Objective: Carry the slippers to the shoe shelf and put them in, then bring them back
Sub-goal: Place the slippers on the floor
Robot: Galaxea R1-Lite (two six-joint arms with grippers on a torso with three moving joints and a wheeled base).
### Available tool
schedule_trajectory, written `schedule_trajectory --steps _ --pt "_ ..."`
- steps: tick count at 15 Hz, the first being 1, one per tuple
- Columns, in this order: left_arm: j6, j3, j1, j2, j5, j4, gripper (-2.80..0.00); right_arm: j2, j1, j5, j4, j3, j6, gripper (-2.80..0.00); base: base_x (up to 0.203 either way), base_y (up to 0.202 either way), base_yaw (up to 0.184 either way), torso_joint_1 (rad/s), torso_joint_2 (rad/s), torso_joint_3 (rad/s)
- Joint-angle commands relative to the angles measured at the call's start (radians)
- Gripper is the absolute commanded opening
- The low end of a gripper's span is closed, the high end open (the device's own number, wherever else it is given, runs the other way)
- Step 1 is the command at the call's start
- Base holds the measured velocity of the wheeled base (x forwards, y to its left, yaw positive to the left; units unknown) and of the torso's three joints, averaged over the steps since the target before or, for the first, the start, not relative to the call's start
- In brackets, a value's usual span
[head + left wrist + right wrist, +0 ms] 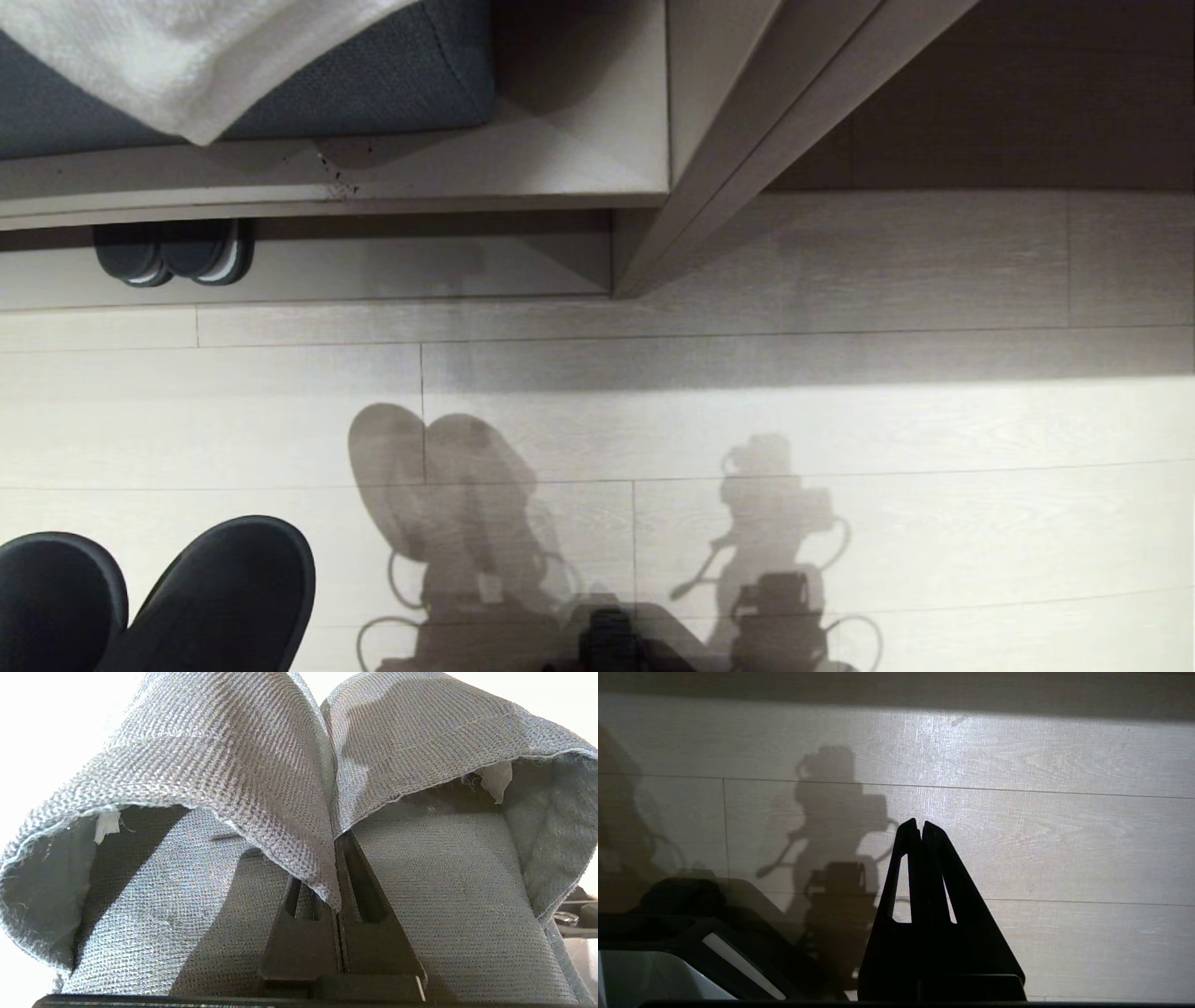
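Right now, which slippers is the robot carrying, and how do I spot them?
Start at the blue-cushioned bench, then drop to the head view's bottom left corner. The slippers hang there, pinched in the left gripper. They're all black; the pair in the shoe shelf has pale sole edges.

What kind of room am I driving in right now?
Likely a home or hotel entryway: pale wood-plank floor, a cushioned bench with a low shoe shelf beneath, holding another pair of slippers.

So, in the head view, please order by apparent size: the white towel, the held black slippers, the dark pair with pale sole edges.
1. White towel and black fabric slippers: look alike, and both are cut by the frame; the slippers are nearer the camera.
2. Dark pair with pale sole edges in the wood-grain shoe shelf: smallest.
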Motion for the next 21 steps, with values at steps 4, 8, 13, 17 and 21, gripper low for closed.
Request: schedule_trajectory --steps 4,8,13,17,21 --pt "-0.045 0.000 0.000 0.000 0.005 -0.001 -2.80 -0.039 0.000 0.000 -0.001 0.040 0.000 -2.80 0.000 0.000 0.000 0.000 0.00 0.000" --pt "-0.045 0.000 0.000 0.000 0.006 -0.001 -2.80 -0.039 0.000 0.000 -0.001 0.040 0.000 -2.80 0.000 0.000 0.000 0.000 0.00 0.000" --pt "-0.045 0.000 0.000 0.000 0.005 -0.002 -2.80 -0.039 0.000 0.000 -0.001 0.040 0.000 -2.80 0.000 0.000 0.000 0.000 0.00 0.000" --pt "-0.063 0.000 0.000 0.000 0.006 -0.004 -2.80 -0.039 0.000 0.000 -0.001 0.040 0.000 -2.80 0.000 0.000 0.000 0.001 0.00 0.013" --pt "-0.053 0.000 0.000 0.002 0.003 0.002 -2.80 -0.039 0.000 0.000 -0.001 0.040 0.000 -2.80 0.000 0.000 0.000 0.000 0.00 0.159"
